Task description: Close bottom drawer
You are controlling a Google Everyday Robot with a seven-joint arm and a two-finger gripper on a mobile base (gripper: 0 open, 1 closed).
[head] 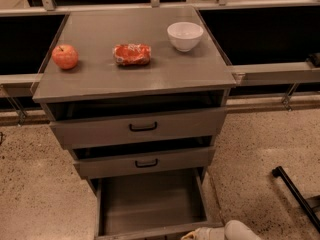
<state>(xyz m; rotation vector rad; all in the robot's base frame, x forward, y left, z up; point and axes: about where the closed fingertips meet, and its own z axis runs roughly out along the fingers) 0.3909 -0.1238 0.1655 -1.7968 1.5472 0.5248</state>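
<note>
Fully out, bottom drawer (pixel 150 204); end effector (pixel 196 234) at its front edge, state unclear.

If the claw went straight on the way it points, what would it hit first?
Likely the front edge of the open bottom drawer, beside the claw at the picture's bottom; depth is unclear.

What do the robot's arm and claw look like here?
Only a little shows at the bottom edge, by the front of the open bottom drawer. The arm is a smooth, rounded, off-white shell; the claw is pale cream with a yellowish tip. No cables or markings show.
</note>
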